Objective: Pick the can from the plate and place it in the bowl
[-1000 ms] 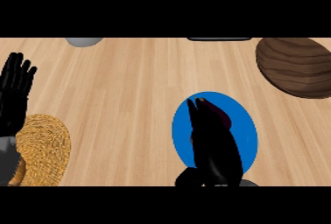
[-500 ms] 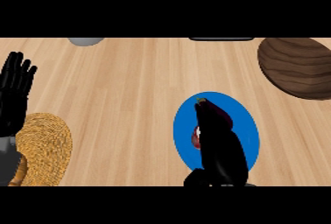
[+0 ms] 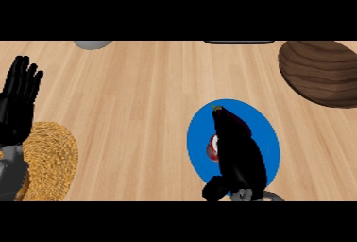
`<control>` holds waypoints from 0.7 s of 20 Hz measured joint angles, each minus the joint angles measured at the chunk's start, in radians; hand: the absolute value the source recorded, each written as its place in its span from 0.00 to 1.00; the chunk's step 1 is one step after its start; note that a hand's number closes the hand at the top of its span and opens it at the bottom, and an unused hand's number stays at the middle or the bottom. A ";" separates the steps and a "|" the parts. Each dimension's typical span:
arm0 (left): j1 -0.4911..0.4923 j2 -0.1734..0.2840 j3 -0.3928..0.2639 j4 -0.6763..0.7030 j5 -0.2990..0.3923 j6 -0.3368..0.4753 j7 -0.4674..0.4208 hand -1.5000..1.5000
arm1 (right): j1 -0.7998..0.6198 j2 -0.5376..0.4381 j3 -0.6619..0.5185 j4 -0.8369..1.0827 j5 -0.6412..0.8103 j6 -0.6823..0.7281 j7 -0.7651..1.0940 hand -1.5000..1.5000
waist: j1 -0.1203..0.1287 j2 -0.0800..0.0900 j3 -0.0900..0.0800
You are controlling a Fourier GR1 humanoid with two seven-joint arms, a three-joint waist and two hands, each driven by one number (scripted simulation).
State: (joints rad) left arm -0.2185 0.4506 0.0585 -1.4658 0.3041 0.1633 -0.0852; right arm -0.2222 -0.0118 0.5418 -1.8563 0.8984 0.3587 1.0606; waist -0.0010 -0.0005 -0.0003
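A blue plate (image 3: 268, 142) lies on the wooden counter, right of centre and near the front edge. My right hand (image 3: 237, 151) lies over the plate's middle, fingers pointing away from me and curled over the can. Only a small red and white patch of the can (image 3: 214, 146) shows at the hand's left side; the rest is hidden. The dark brown wooden bowl (image 3: 317, 71) sits at the far right, apart from the plate. At the left edge my left hand (image 3: 20, 101) rests open, fingers up.
A woven straw mat (image 3: 49, 160) lies at the front left, beside my left forearm. A grey round object (image 3: 94, 44) and a dark flat object (image 3: 237, 42) sit at the counter's far edge. Bare wood lies between plate and bowl.
My right hand has settled lower over the plate and its fingers have closed round the can, whose red and white side now shows at the hand's left. The left hand has moved slightly to the right.
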 measured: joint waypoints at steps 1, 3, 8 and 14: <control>0.001 0.005 0.008 -0.002 0.006 -0.010 0.007 0.50 | -0.004 0.000 0.004 0.014 -0.003 -0.005 0.003 0.00 | 0.001 0.000 0.000; -0.010 -0.004 0.010 0.009 -0.005 -0.012 0.003 0.50 | -0.014 -0.001 -0.015 0.044 -0.004 -0.006 -0.008 0.00 | 0.001 0.000 0.000; -0.014 -0.014 0.028 0.003 -0.019 -0.022 0.018 0.50 | 0.005 0.001 -0.027 0.092 0.008 -0.020 -0.029 0.00 | 0.002 0.000 0.000; -0.001 -0.043 0.029 -0.020 -0.047 -0.022 0.023 0.50 | 0.005 0.001 -0.032 0.159 0.002 -0.063 -0.028 0.00 | 0.003 0.000 0.000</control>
State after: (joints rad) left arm -0.2192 0.4078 0.0876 -1.4861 0.2570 0.1410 -0.0621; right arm -0.2172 -0.0108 0.5101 -1.6969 0.9004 0.2956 1.0322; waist 0.0020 -0.0005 0.0000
